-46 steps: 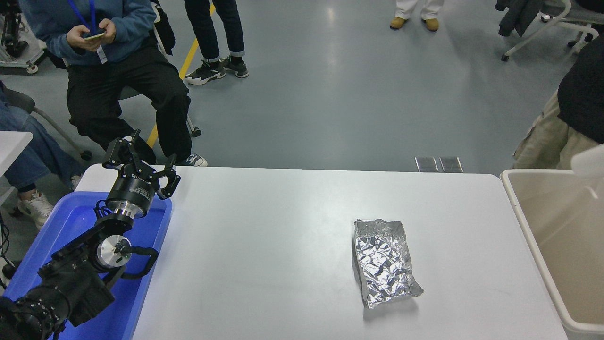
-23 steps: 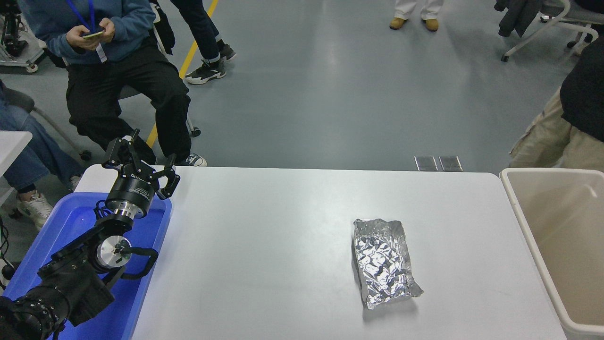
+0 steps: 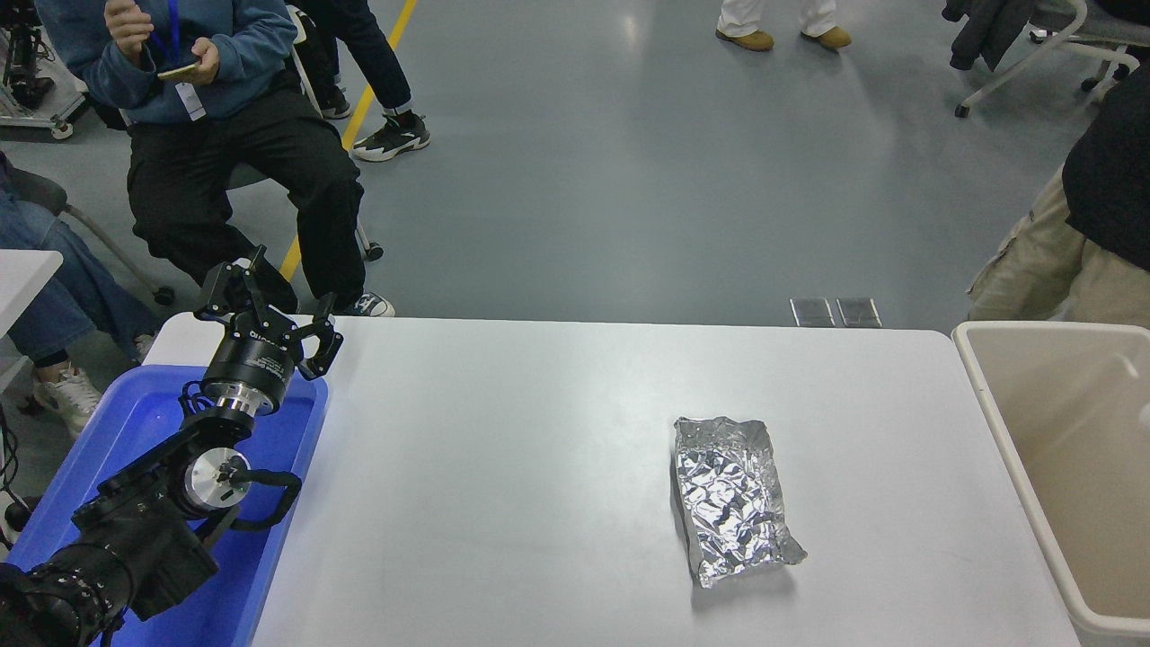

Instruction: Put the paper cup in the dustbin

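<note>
The paper cup is almost out of view, a sliver of it showing at the right edge over the dustbin's inside. The beige dustbin (image 3: 1015, 329) stands at the table's right end, cut off by the picture's edge, and the part of its inside that shows holds nothing I can make out. My left gripper (image 3: 269, 312) is parked at the table's far left corner above the blue tray, its fingers spread open and empty. My right arm and gripper are out of view.
A crumpled silver foil packet (image 3: 732, 499) lies on the white table (image 3: 503, 467), right of centre. A blue plastic tray (image 3: 135, 422) sits at the left under my left arm. A person (image 3: 225, 135) sits beyond the far left corner. Another person (image 3: 1096, 243) stands behind the dustbin.
A blurred white shape at the right edge above the dustbin one second ago is almost out of view. The people in the background have shifted. My left arm has not moved.
</note>
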Controlling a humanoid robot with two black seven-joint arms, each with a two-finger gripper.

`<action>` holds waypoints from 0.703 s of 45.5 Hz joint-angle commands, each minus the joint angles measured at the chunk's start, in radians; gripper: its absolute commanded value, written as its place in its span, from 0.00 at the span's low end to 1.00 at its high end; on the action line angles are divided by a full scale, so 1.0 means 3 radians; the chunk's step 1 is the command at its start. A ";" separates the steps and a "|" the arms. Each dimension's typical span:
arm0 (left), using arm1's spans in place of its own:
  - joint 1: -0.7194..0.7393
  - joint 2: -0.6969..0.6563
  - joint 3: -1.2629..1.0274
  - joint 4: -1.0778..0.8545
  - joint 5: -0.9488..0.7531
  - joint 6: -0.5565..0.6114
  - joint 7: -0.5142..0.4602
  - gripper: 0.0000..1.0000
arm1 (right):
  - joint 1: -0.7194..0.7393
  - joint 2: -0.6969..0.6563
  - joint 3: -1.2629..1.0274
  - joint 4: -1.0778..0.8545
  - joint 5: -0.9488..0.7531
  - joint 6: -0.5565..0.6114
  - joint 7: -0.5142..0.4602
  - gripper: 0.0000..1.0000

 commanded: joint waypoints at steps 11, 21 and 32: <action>0.0000 0.0000 0.0000 0.0000 0.0000 0.0000 -0.0002 1.00 | -0.0122 0.0318 0.0310 -0.0228 0.0016 -0.0178 -0.0066 0.43; 0.0000 0.0000 0.0000 0.0000 0.0000 0.0000 -0.0002 1.00 | -0.0122 0.0318 0.0305 -0.0228 0.0011 -0.0142 -0.0071 0.99; 0.0000 0.0000 0.0000 0.0000 0.0000 0.0000 0.0003 1.00 | -0.0111 0.0318 0.0310 -0.0228 0.0011 -0.0168 -0.0045 0.99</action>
